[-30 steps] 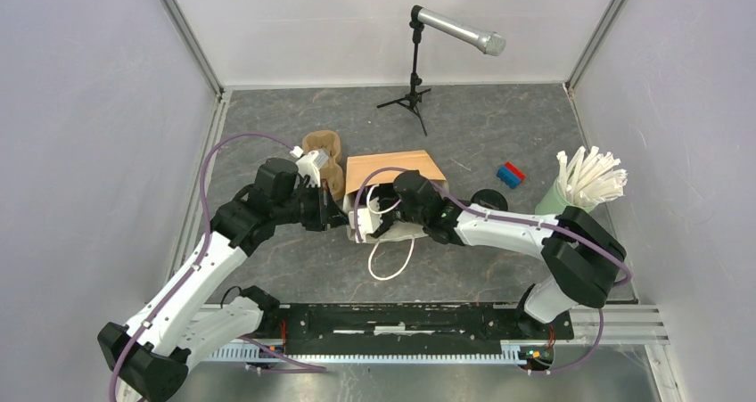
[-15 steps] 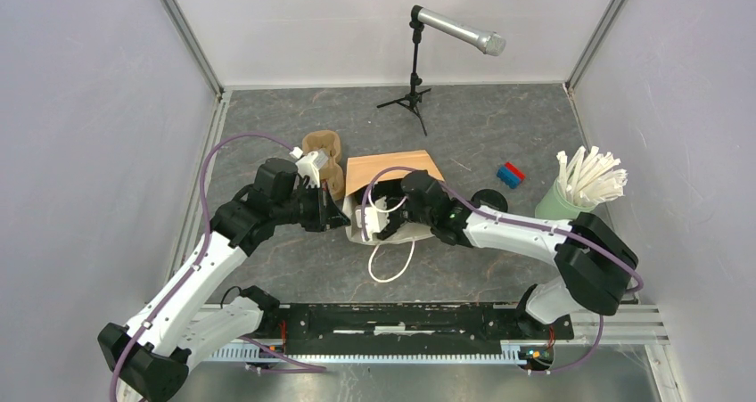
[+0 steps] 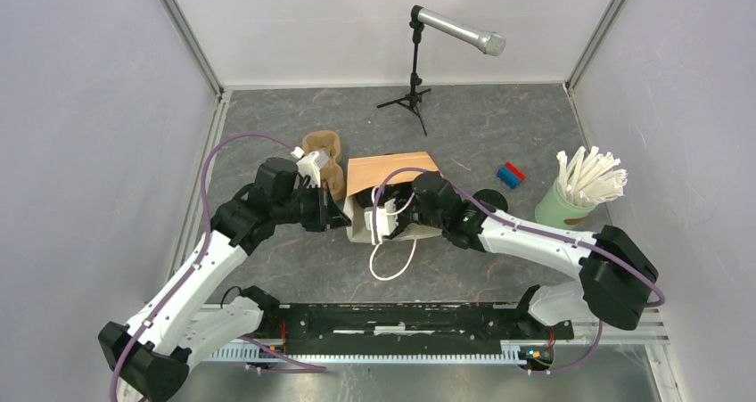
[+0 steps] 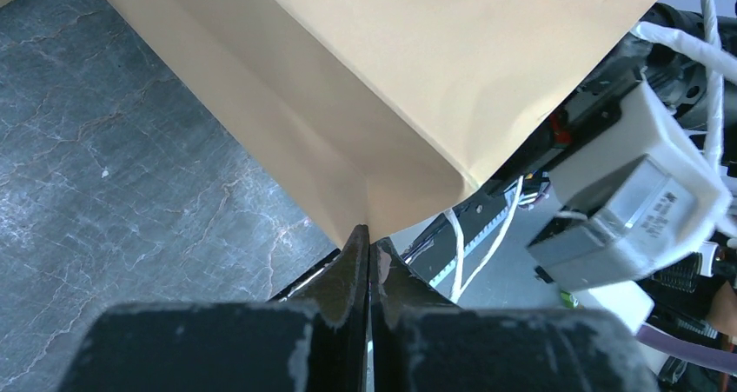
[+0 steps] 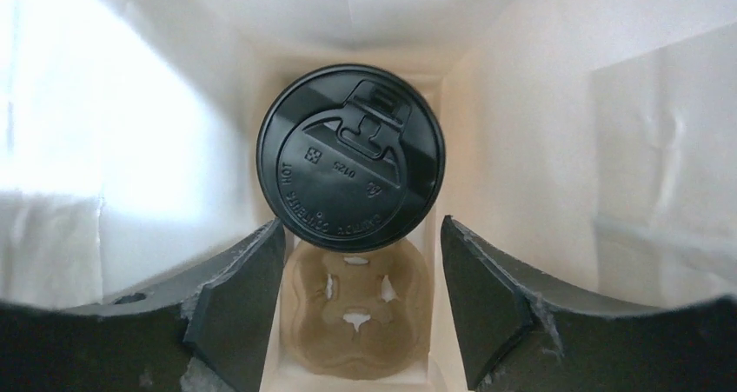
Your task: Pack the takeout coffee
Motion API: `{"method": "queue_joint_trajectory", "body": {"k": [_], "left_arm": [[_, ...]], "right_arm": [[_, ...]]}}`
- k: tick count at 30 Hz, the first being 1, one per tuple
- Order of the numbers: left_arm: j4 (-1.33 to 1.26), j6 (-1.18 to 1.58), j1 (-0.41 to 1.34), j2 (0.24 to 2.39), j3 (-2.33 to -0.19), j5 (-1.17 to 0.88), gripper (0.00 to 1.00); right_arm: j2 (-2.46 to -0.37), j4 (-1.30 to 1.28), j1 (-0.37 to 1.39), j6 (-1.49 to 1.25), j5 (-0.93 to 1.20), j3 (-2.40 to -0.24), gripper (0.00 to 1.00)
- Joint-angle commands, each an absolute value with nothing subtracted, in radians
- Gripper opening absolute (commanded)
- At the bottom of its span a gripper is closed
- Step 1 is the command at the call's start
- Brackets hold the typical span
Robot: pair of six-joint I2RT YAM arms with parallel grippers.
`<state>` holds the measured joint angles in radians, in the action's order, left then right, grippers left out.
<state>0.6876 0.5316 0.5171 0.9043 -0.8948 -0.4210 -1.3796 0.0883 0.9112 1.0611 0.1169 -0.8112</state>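
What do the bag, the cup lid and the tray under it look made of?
The bag looks like paper: tan outside, white inside, matte, sharply creased. The lid is black plastic, slightly glossy, with moulded lettering and a sip tab. The tray is probably moulded cardboard pulp: brown, dull, fibrous, with punched slits.

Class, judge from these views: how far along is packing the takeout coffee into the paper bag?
Done: one black-lidded cup sits in a carrier inside the bag. In hand: the left gripper pinches the bag's edge; the right gripper, open, is inside the bag. Left: the carrier's near slot is empty; a black lid outside may be another cup.
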Motion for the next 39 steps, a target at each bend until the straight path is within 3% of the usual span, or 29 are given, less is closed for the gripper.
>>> {"method": "queue_joint_trajectory", "body": {"k": [1,5,13,32,39], "left_arm": [[0.694,0.521,0.513,0.913,-0.945,-0.446,0.02],[0.699,0.512,0.512,0.925,-0.954,-0.455,0.02],[0.698,0.515,0.511,0.928,-0.954,-0.470,0.02],[0.690,0.545,0.511,0.910,-0.938,-0.462,0.02],[0.698,0.565,0.499,0.926,-0.964,-0.459,0.02]], "right_arm": [[-1.343,0.093,0.907,1.021,0.194,-0.831,0.64],[-1.378,0.150,0.906,0.983,0.213,-0.850,0.48],[-1.468,0.325,0.906,0.937,0.189,-0.852,0.42],[-1.518,0.399,0.897,0.911,0.143,-0.825,0.39],[-1.400,0.238,0.897,0.883,0.187,-0.833,0.50]]}}
